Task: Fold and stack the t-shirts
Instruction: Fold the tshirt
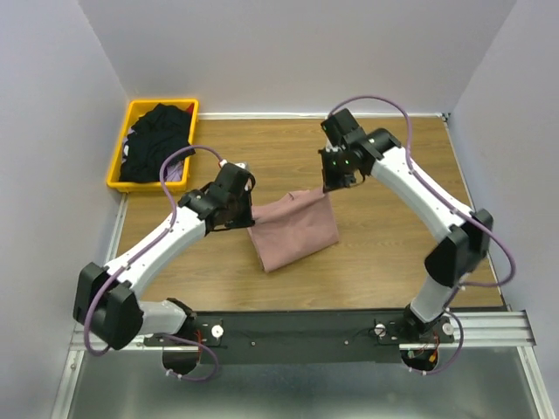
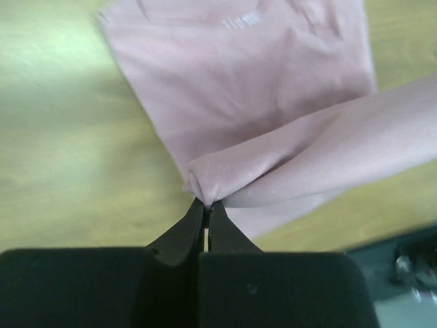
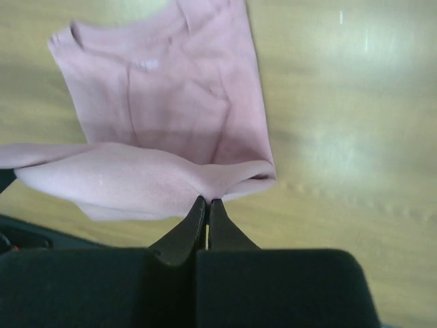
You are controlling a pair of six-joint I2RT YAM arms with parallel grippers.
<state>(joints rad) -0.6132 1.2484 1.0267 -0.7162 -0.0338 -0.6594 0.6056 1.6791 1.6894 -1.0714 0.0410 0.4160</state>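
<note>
The dusty pink t-shirt (image 1: 293,229) lies partly folded at the middle of the wooden table, plain side up. Its far edge is lifted between my two grippers. My left gripper (image 1: 247,208) is shut on the shirt's left far corner; the pinched fold shows in the left wrist view (image 2: 207,202). My right gripper (image 1: 329,188) is shut on the right far corner, seen in the right wrist view (image 3: 207,199). The pink cloth (image 3: 164,116) hangs below, neckline end away from me. Black t-shirts (image 1: 157,141) lie heaped in a yellow bin (image 1: 118,155).
The yellow bin stands at the far left corner of the table (image 1: 393,253). White walls close in the back and both sides. A black and metal rail (image 1: 297,336) holding the arm bases runs along the near edge.
</note>
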